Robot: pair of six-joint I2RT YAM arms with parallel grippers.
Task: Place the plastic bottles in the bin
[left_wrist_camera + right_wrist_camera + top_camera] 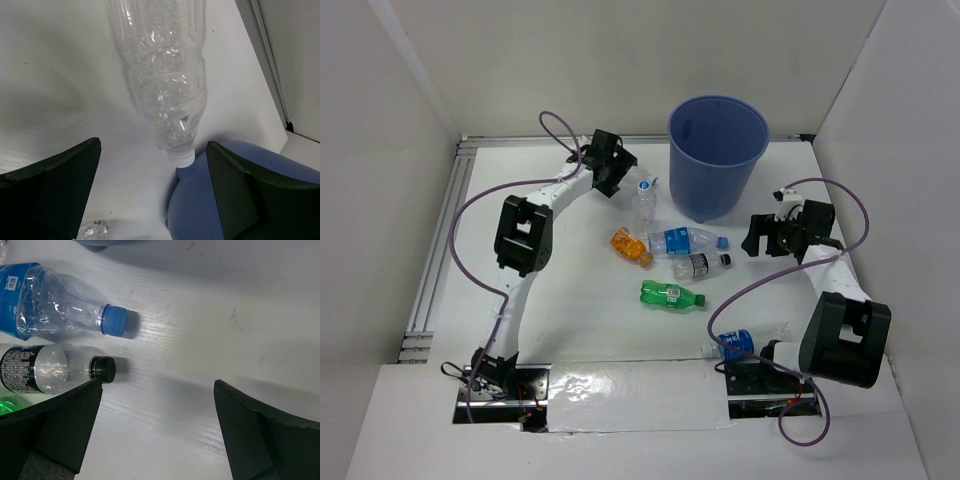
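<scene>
Arms over a white table (582, 318), each stretched away from its base. The left arm (524, 236) is rising from the near left corner, bending at the elbow and sending its forearm toward the far middle. The left gripper (611, 162) is hovering just left of the bin (717, 150), which is standing upright at the far middle of the table. Its fingers (52, 192) are standing wide apart and gripping nothing. A clear bottle (165, 80) is lying beyond them, its white cap pointing back at the gripper and sitting close to the bin's blue wall; whether cap and wall are touching cannot be told.

The right arm (845, 340) is folding sharply at the elbow above its base at the near right, its forearm running back toward the far left. The right gripper (775, 232) is hovering near the foot of the bin, just right of the bottle cluster, with its jaws likewise spread and empty.

All seven bottles in view are lying on the table outside the bin. The blue-capped bottle (50, 310) and the black-capped bottle (45, 370) are lying side by side, caps pointing toward the right gripper. The orange bottle (631, 246) is lying to their left and the green bottle (670, 295) nearer the bases. The squat bottle (735, 345) is lying apart from them, just beside the right arm's base.
</scene>
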